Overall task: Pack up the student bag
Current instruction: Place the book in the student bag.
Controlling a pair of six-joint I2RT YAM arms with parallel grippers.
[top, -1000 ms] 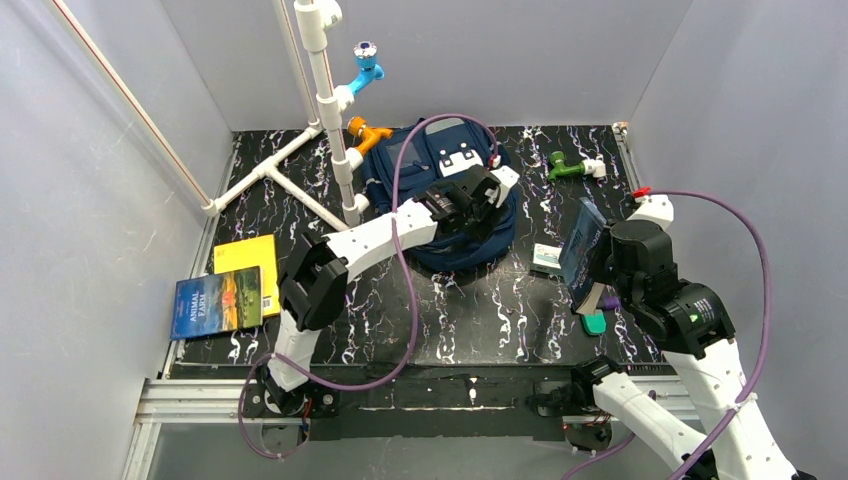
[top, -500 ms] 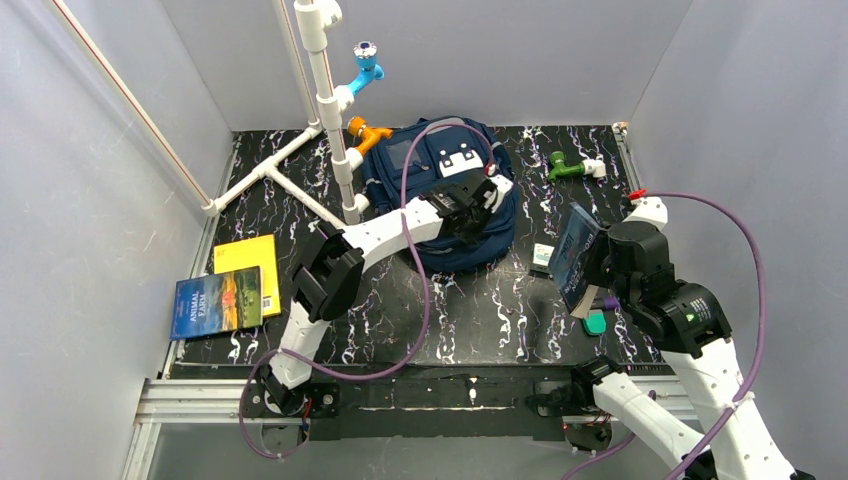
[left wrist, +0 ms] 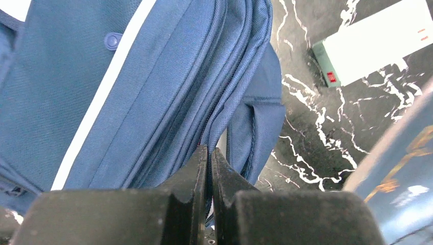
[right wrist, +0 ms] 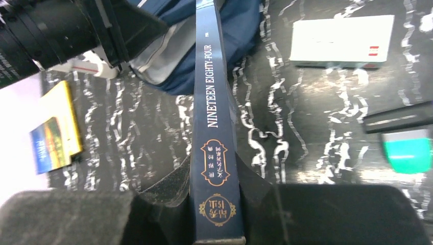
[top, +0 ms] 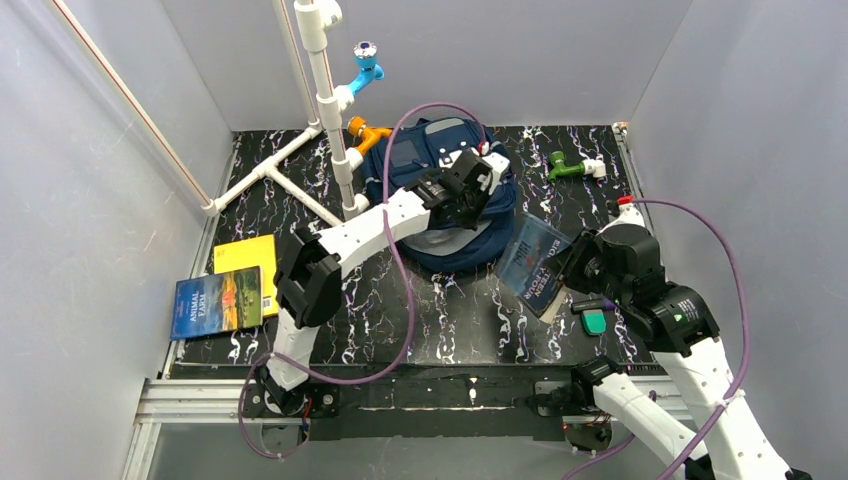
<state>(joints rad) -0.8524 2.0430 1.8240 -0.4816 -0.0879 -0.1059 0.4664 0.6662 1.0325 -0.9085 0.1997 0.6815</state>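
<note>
The student bag [top: 420,165] is a navy-blue backpack lying at the back middle of the black marbled table. My left gripper [top: 468,190] rests on its right side. In the left wrist view the jaws [left wrist: 209,150] are shut on a fold of blue fabric at the bag's [left wrist: 127,76] edge. The mouth gapes, and light grey lining [right wrist: 158,56] shows in the right wrist view. My right gripper [top: 570,270] is shut on a dark blue book [top: 532,262]. Its spine [right wrist: 212,102] reads "Nineteen Eighty-Four" and points at the bag's mouth.
A white box [right wrist: 342,33] lies right of the bag, with a black marker [right wrist: 398,117] and a green object [top: 595,322] nearer me. A yellow book [top: 247,258] and Animal Farm [top: 215,302] lie at the left edge. A white pipe frame [top: 330,100] stands behind, with a green fitting [top: 568,168] at the back right.
My left gripper has closed on the bag's edge and pulled it up and back. My right arm has tilted the blue book over and swung it left toward the bag.
</note>
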